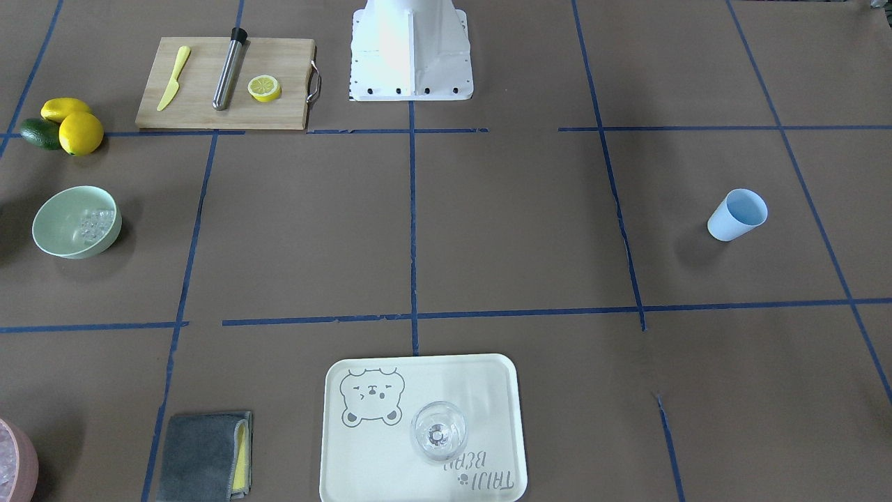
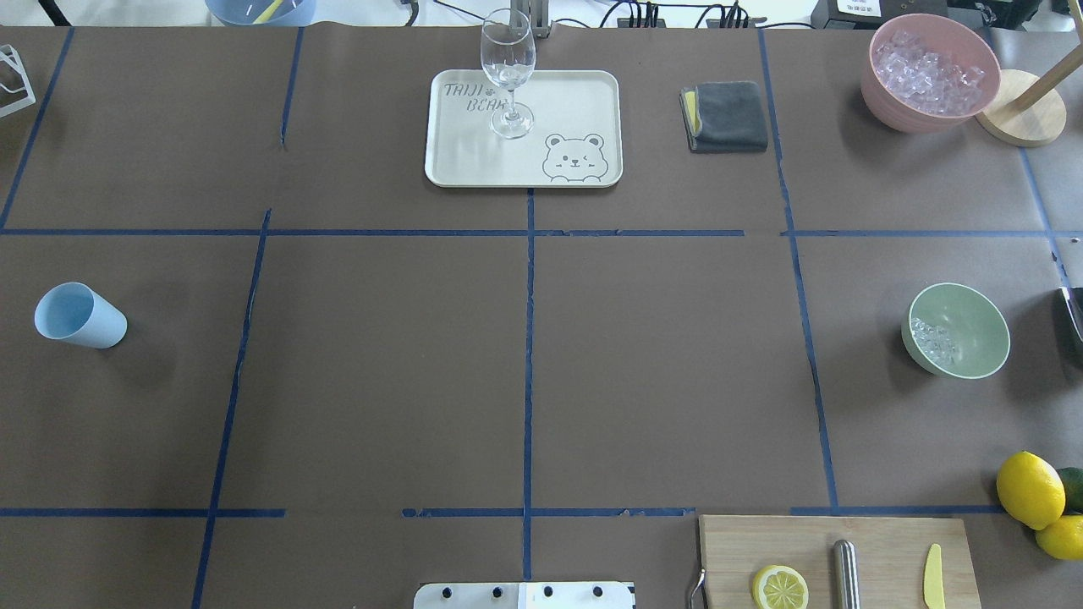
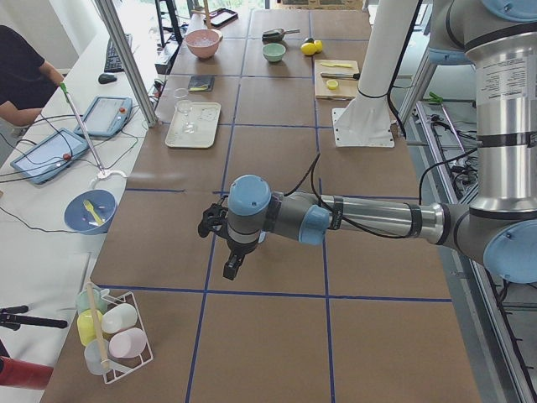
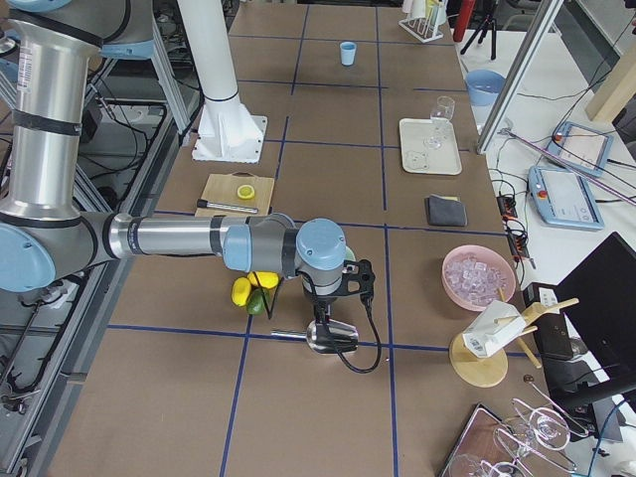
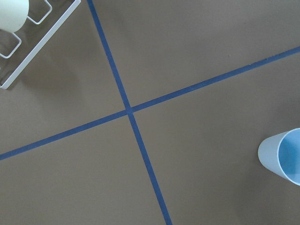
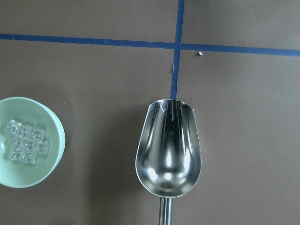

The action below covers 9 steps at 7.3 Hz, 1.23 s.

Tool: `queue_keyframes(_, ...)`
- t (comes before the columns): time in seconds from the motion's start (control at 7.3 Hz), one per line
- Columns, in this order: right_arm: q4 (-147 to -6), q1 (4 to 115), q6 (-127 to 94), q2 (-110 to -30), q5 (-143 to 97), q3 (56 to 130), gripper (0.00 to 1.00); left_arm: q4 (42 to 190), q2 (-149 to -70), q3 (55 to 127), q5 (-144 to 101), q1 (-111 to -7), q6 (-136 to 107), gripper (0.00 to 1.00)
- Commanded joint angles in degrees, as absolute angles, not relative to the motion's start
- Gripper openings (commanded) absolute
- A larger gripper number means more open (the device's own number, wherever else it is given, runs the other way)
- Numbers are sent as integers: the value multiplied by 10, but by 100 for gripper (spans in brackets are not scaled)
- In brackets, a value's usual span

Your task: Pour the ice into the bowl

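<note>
Tray (image 2: 584, 93), cream, reads "TAIJI BEAR" beside a bear drawing. Mint-green bowl (image 2: 977, 326), round and matte, stands upright, mouth up, on the robot's right side. Steel scoop (image 6: 168, 150) lies empty near it, lip toward the tape cross (image 6: 176, 45). Ice (image 2: 933, 342), small glossy clear cubes, lies inside the bowl against one wall. Left gripper (image 3: 228, 267) and right gripper (image 4: 320, 316): whether the fingers are spread or closed cannot be told.

We see a lt-blue cup (image 2: 80, 315) far left in the overhead view, a wine glass (image 2: 508, 51) upright on the bear-print tray (image 2: 465, 156), grey cloth (image 2: 726, 116) near it, pink bowl (image 2: 888, 106) far right. Cutting board (image 2: 888, 550) w/ lemon half (image 2: 779, 588) & yellow knife (image 2: 932, 586); whole lemons (image 2: 1029, 489) nearby.
</note>
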State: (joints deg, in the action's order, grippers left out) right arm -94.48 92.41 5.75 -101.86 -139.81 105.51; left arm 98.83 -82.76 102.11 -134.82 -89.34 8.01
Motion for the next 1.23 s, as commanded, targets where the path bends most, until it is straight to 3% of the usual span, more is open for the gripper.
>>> queue_keyframes(0.0, -945, 942, 58, -1020, -1419, 1055, 100, 955, -842, 1012, -1348, -906, 85, 100)
queue_keyframes(0.55, -946, 962, 57, -1026, -1420, 1049, 100, 922, -907, 978, -1325, -911, 84, 100)
queue_keyframes(1.1, -946, 962, 56, -1021, -1419, 1049, 100, 924, -899, 968, -1327, -911, 73, 100)
